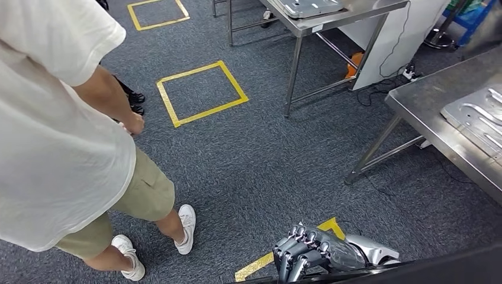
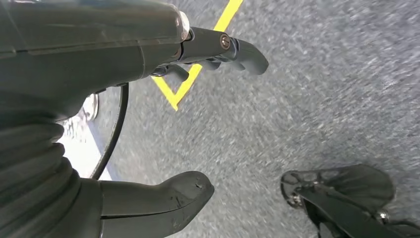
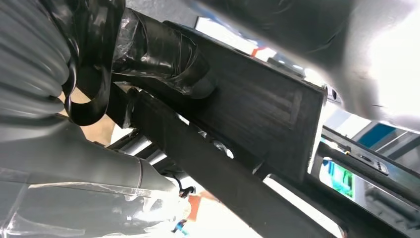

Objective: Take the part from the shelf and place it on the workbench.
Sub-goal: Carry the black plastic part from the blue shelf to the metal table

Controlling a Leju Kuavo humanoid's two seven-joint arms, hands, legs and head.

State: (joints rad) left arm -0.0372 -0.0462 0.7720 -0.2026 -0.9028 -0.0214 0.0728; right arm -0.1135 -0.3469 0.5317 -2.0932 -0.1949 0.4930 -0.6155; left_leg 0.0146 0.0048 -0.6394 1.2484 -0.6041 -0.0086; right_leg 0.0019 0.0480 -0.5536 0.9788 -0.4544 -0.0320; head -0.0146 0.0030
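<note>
On grey carpet floor (image 1: 266, 154) marked with yellow tape squares (image 1: 201, 93), between two steel counters. Far counter (image 1: 355, 13) with a silver tray near its front edge; near counter (image 1: 426, 112) with an embossed metal panel (image 1: 480, 115) lying flat toward its right end. At left, a person (image 1: 53, 118) in a white shirt, khaki shorts and white shoes (image 1: 187, 228), standing on the carpet. Right hand (image 3: 74, 148) clenched around the black flat part (image 3: 257, 109), taped thumb pressed on one face, carried well off either counter. Left hand (image 2: 74, 99) released, fingers and thumb spread apart above the carpet near a yellow tape corner (image 2: 173, 96), grasping nothing.
</note>
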